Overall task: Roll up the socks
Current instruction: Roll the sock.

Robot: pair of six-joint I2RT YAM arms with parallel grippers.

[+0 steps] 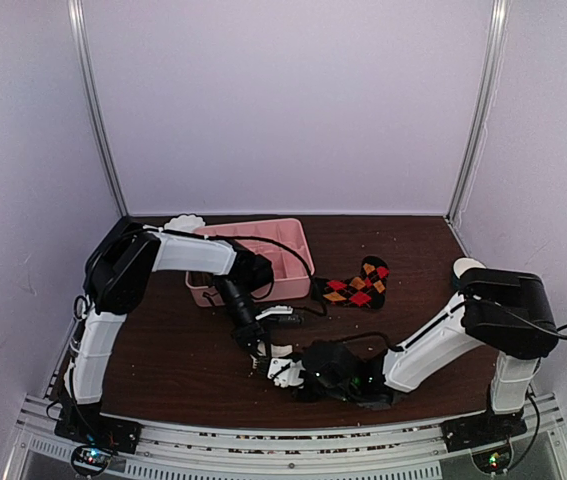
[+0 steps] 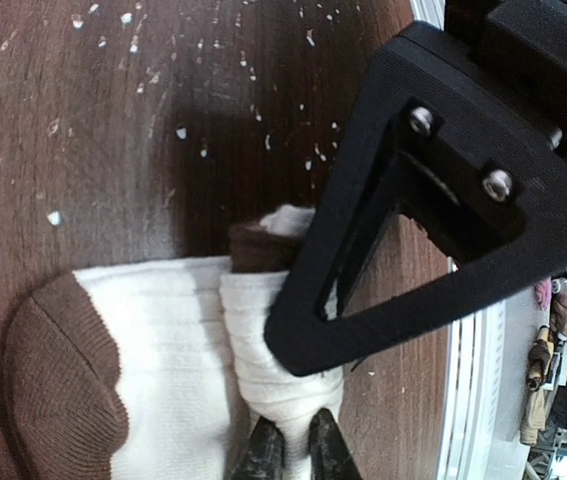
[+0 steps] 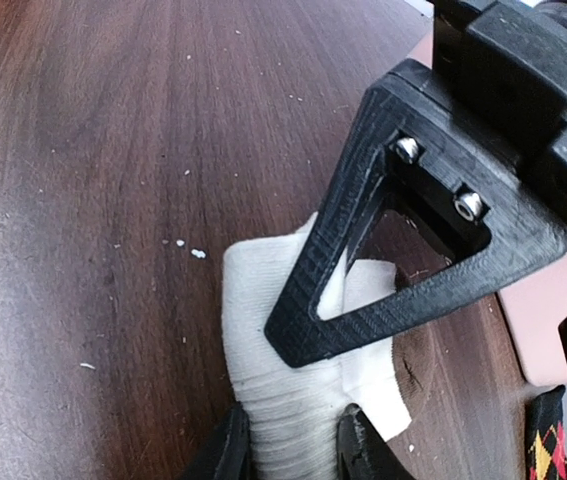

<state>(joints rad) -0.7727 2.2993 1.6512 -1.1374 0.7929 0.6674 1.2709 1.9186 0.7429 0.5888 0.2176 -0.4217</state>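
- The white sock [image 2: 153, 340], brown at the toe, lies on the counter [image 1: 163, 350] near its 6 o'clock edge, with one end bunched into a thick fold.
- The left hand [image 2: 294, 445] is clenched on that fold, fabric squeezed between its fingers.
- The right hand [image 3: 293, 440] is part open around the same sock from the opposite side. The fingers stand apart, though the frame crops their tips.
- The argyle sock [image 1: 358, 285] lies well apart, at 1 o'clock from the hands and just beside the tray [image 1: 293, 288], on its 3 o'clock side.
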